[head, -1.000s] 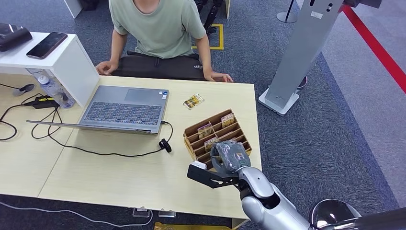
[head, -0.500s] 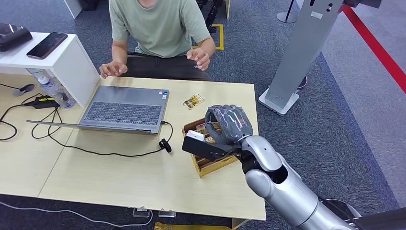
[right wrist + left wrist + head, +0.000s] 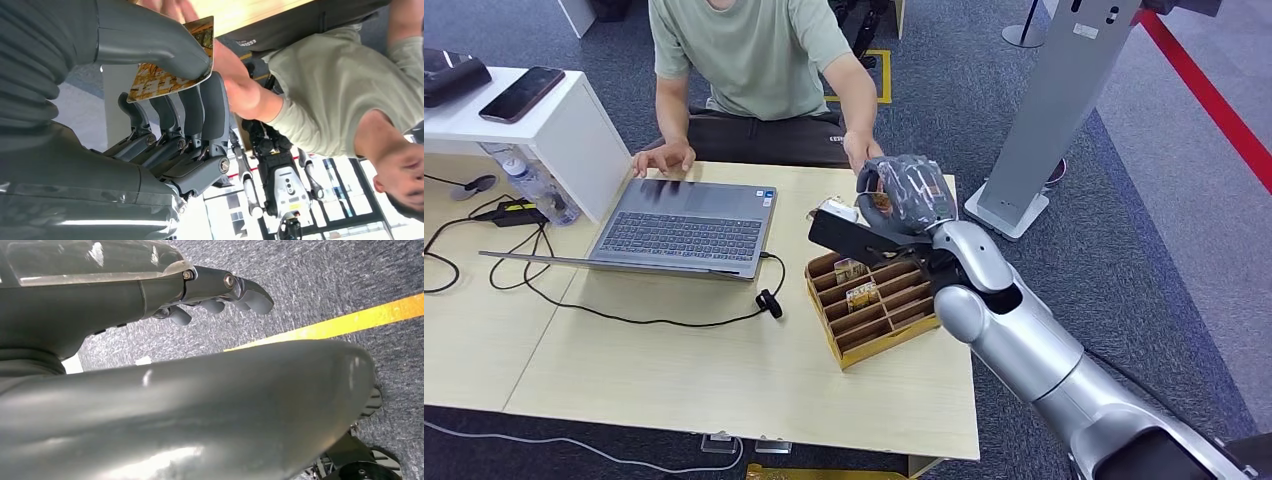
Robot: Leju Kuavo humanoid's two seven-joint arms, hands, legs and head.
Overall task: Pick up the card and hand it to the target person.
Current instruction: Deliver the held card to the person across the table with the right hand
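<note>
The fingers [image 3: 200, 120] and thick thumb of the right hand [image 3: 902, 195] are pressed together on a yellow and brown card [image 3: 172, 62], so the card is pinched tight. The hand holds the card up over the far side of the table [image 3: 674, 370], right by the person's hand [image 3: 861, 152]. A wooden card box [image 3: 874, 305] with more cards sits on the table under the arm, and one loose card [image 3: 824, 212] lies near the laptop [image 3: 686, 228]. The left hand [image 3: 215, 295] hangs over the floor, fingers curled a little and holding nothing.
</note>
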